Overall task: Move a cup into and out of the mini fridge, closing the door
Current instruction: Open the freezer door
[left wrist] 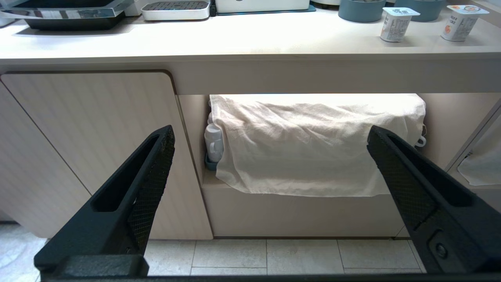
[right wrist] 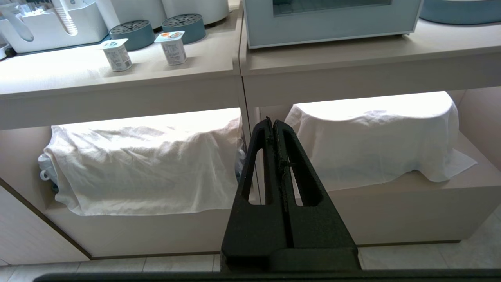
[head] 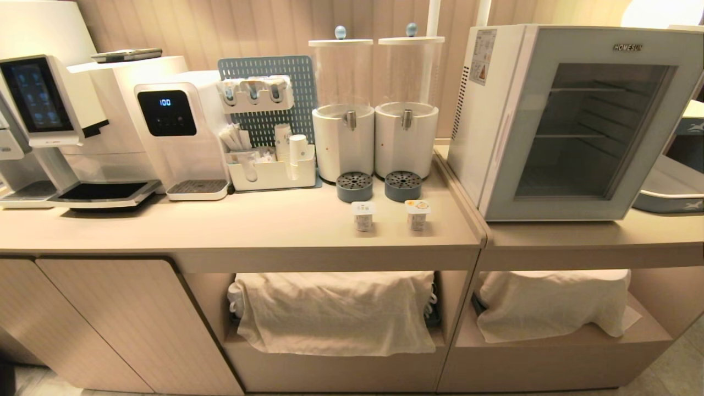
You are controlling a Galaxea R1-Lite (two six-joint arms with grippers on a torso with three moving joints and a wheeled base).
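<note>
The white mini fridge stands on the right counter, and its pale framed glass door is shut; wire shelves show through the glass, with nothing on them. Two small sealed cups sit side by side on the left counter near its front edge, in front of the dispensers. Neither arm appears in the head view. My left gripper hangs open and empty, low before the cabinet, with the cups far above it. My right gripper is shut on nothing, below the counter seam, under the fridge.
Two clear cylindrical dispensers with grey drip cups stand left of the fridge. Further left are a pegboard organiser, a water dispenser and a coffee machine. White cloths cover the lower shelves.
</note>
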